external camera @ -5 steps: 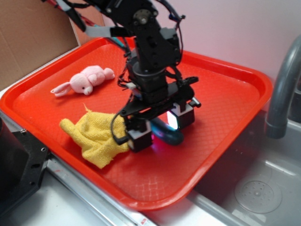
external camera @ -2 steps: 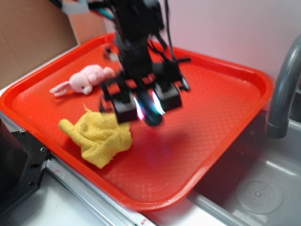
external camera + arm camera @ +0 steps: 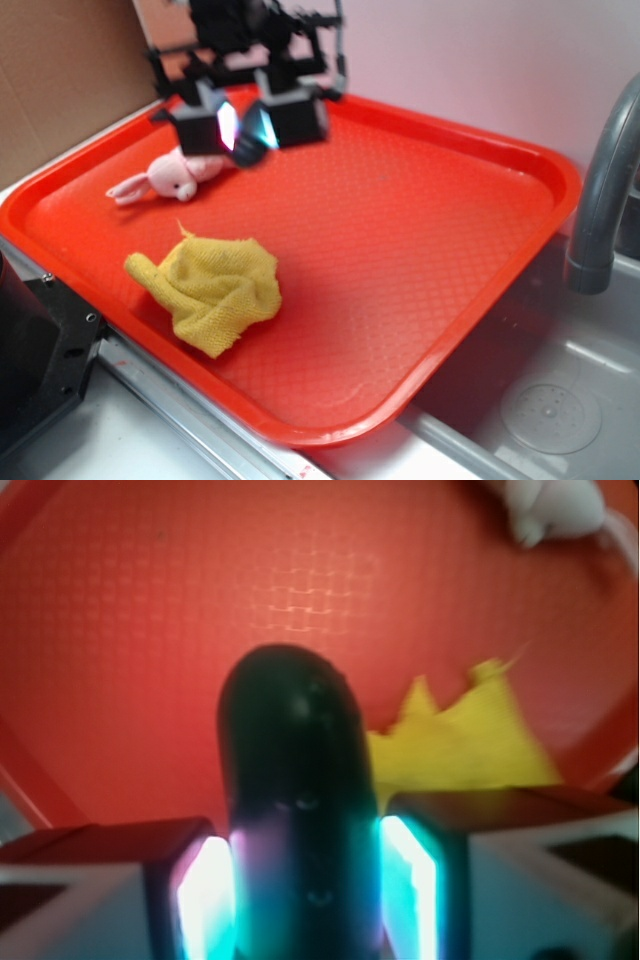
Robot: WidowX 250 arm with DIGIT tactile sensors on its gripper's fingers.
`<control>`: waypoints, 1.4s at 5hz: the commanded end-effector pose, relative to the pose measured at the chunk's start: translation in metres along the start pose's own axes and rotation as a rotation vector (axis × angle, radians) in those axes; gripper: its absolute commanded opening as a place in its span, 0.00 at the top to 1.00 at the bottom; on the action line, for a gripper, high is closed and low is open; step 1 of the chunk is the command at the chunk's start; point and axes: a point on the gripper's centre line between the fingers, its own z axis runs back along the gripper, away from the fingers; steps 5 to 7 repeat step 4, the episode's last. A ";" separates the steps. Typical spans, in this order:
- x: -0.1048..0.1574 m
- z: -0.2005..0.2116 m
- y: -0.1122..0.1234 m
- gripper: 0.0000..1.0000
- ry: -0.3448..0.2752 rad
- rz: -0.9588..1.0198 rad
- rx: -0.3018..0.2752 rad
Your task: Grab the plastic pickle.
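My gripper [image 3: 243, 127] hangs high over the back left of the red tray [image 3: 480, 200], shut on the plastic pickle [image 3: 247, 145]. Only a dark sliver of the pickle shows between the glowing pads in the exterior view. In the wrist view the pickle [image 3: 295, 770] is a glossy dark cylinder standing up between the lit pads [image 3: 205, 900], its rounded end pointing away, and my gripper [image 3: 305, 890] clamps its lower part. The pickle is clear of the tray floor.
A pink plush bunny [image 3: 175, 175] lies at the tray's back left, just below the gripper. A crumpled yellow cloth [image 3: 215, 290] sits near the front left rim. A grey faucet [image 3: 600, 200] and a sink [image 3: 550, 410] are to the right. Cardboard [image 3: 60, 70] stands behind.
The gripper has risen from the tray floor beside the yellow cloth and swung back and left, carrying the pickle up with it.
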 end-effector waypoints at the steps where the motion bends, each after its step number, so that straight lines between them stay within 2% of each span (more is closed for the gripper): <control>1: 0.021 0.057 0.033 1.00 -0.119 -0.250 -0.098; 2: 0.020 0.065 0.053 1.00 -0.144 -0.302 -0.170; 3: 0.022 0.065 0.062 1.00 -0.137 -0.297 -0.219; 4: 0.030 0.061 0.058 1.00 -0.145 -0.265 -0.156; 7: 0.030 0.061 0.058 1.00 -0.145 -0.265 -0.156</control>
